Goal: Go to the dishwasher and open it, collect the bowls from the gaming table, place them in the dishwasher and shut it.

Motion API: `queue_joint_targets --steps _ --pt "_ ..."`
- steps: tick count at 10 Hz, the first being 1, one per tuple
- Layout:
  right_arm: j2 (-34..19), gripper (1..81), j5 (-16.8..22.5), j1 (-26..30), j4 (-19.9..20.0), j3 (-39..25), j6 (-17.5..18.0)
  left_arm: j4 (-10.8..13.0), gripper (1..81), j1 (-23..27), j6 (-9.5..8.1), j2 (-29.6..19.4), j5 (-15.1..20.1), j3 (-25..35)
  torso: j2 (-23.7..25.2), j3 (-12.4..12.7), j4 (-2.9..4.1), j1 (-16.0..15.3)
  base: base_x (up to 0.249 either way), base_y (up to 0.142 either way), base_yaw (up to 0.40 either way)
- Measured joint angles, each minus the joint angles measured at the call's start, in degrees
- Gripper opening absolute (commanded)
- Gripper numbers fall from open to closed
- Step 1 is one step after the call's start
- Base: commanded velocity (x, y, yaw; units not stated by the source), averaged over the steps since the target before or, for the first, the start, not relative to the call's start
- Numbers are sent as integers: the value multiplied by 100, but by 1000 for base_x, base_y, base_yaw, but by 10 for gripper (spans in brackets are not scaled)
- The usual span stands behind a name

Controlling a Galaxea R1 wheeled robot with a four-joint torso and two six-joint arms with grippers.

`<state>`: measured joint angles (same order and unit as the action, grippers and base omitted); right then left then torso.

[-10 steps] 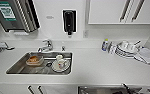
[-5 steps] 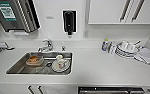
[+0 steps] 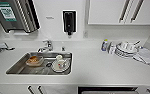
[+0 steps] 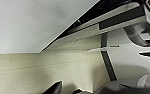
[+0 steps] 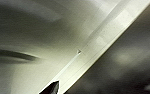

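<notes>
Dishwasher (image 3: 108, 90) top edge meets the white counter (image 3: 103, 67) front, beside the sink (image 3: 21, 67); either gripper's state is impossible to tell.

The camera has crept forward: the sink (image 3: 41, 65) sits slightly lower in the head view. Nothing on the counter (image 3: 96, 67) moved.

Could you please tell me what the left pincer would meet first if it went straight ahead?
Probably the pale beige flat surface ahead of the left pincer, though depth is unclear.
</notes>
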<state>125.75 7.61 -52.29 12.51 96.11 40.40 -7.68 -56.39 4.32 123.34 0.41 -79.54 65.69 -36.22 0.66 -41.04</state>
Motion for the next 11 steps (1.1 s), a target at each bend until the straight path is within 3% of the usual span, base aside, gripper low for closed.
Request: queue_joint_targets --steps 3,5,11 --pt "90 811 313 -463 91 80 -16 0 811 -46 1 33 0 -9 6 4 -9 13 0 0 0" --pt "212 811 -117 -807 28 195 -35 0 811 -60 4 48 -9 -11 9 4 -15 20 0 0 0" --pt "372 811 -22 -661 46 400 -35 0 811 -44 17 69 -39 -22 9 4 -22 29 -44 0 0"
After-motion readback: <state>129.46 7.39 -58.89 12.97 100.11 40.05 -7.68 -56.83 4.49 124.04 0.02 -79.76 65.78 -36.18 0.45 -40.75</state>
